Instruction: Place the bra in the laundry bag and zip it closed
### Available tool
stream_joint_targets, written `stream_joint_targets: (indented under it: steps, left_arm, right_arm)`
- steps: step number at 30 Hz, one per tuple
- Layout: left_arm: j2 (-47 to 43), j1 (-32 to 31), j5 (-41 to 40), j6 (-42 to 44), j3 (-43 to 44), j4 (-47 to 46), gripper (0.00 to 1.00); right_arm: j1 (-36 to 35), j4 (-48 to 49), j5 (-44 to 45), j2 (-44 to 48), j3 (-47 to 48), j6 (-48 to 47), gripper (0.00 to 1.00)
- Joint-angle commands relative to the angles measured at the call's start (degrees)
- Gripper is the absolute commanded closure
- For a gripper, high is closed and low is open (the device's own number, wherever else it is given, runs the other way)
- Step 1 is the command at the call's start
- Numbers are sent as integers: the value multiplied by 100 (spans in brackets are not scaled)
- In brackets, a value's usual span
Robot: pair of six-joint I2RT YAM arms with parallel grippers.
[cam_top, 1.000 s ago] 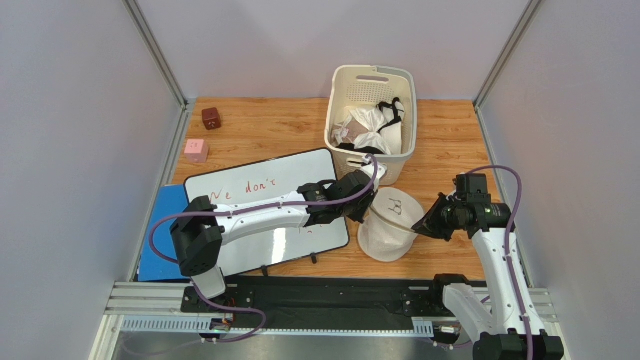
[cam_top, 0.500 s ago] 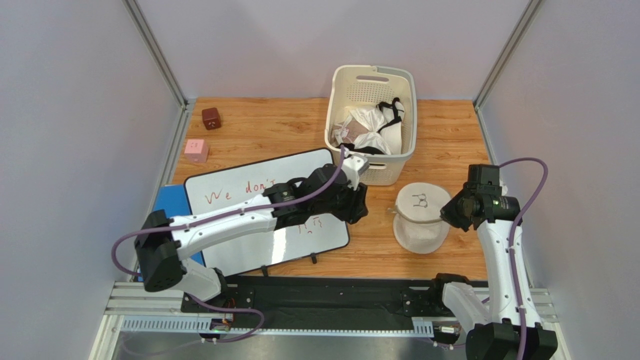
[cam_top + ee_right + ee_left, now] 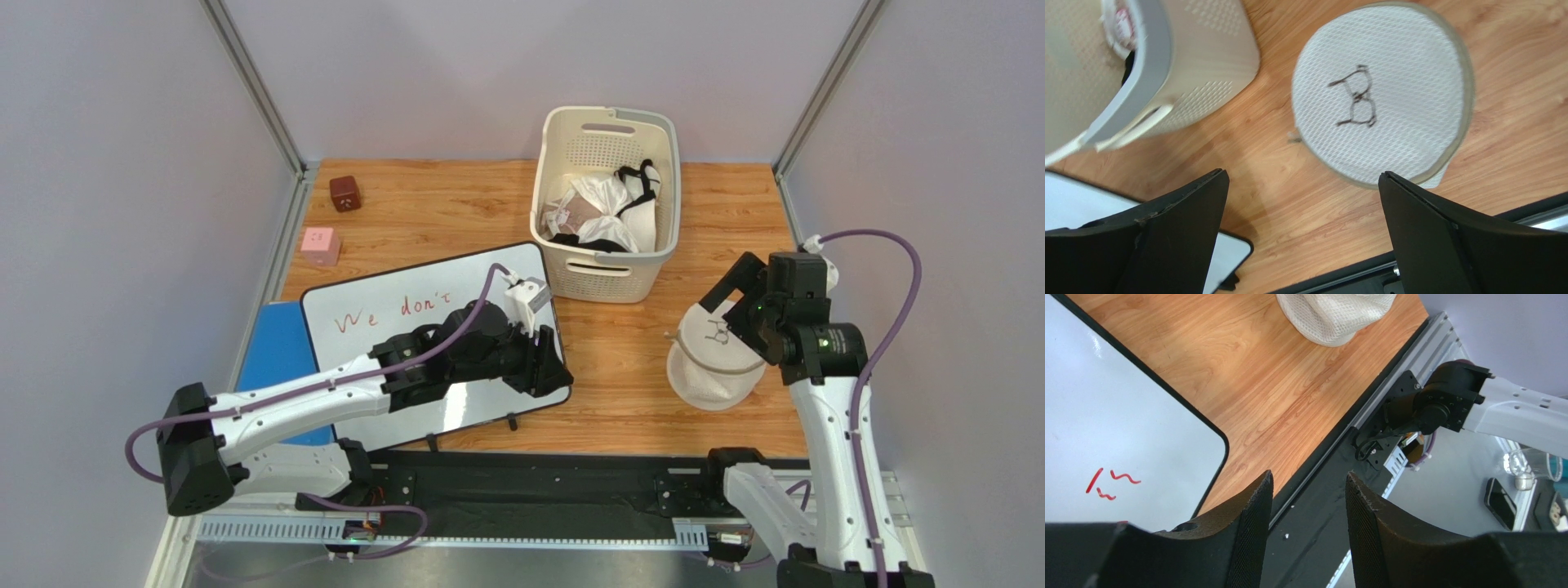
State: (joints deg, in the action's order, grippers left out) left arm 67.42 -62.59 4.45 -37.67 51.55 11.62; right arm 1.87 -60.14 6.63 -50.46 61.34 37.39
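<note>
Right of the laundry basket [image 3: 601, 276], the laundry bag [image 3: 1379, 98] lies just below the right end effector [image 3: 1303, 174], spread wide and empty; the half-open, empty left end effector [image 3: 1308, 478] is farther.

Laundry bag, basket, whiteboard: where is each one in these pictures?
laundry bag [image 3: 1407, 92], right wrist view, on its mesh top.
basket [image 3: 607, 276], top view, on its near wall.
whiteboard [image 3: 350, 346], top view, bare patch under the red writing.

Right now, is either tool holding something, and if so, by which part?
Nothing is held. The left tool and the right tool are both open and empty; the laundry bag lies free on the table.
</note>
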Motion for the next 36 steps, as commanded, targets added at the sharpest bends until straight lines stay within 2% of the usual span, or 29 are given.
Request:
stream_joint_targets:
  steps: [1,3,4,9,10,14,18,22,25,28,29,32,36]
  left_arm:
    - [-676,-52,-23,-276,-241,-282,47]
    - [-974,-69,-93,-381,-496,-396,47]
    - [-1081,-95,-119,-416,-584,-441,47]
    - [-1940,-192,-330,-583,-1304,-643,47]
    - [-2082,-219,-374,-627,-1410,-643,47]
    - [-2943,-368,-594,-733,-2146,-783,47]
    - [-4040,-579,-533,-803,-2851,-1126,46]
    - [-4903,-720,-139,-838,-3693,-1557,46]
    - [-5641,-737,108,-935,-4238,-1785,46]
    - [-6423,-737,231,-979,-4608,-1628,46]
    - [-6878,-737,258,-1005,-4697,-1523,46]
    - [-7469,-737,381,-1067,-5040,-1338,46]
    - [-6989,-755,697,-1128,-5383,-1662,46]
  right_arm:
    - [-1359,-50,74,256,369,-30,0]
    - [-1959,-112,232,212,405,75,0]
    - [-2563,-103,285,194,388,128,0]
    - [-4376,-69,777,10,247,611,0]
    - [-5006,2,848,36,99,664,0]
    - [-6012,608,840,369,-578,823,0]
    - [-6225,1554,569,1124,-1597,770,0]
    - [-6225,2505,374,2658,-2687,910,0]
    - [-6234,2928,453,3400,-3390,1209,0]
    - [-6225,2868,698,4253,-3883,1482,0]
    - [-6225,2711,873,4690,-4015,1595,0]
    - [-6225,2255,1242,5429,-4393,1771,0]
    - [-6225,2068,1420,5213,-4613,1887,0]
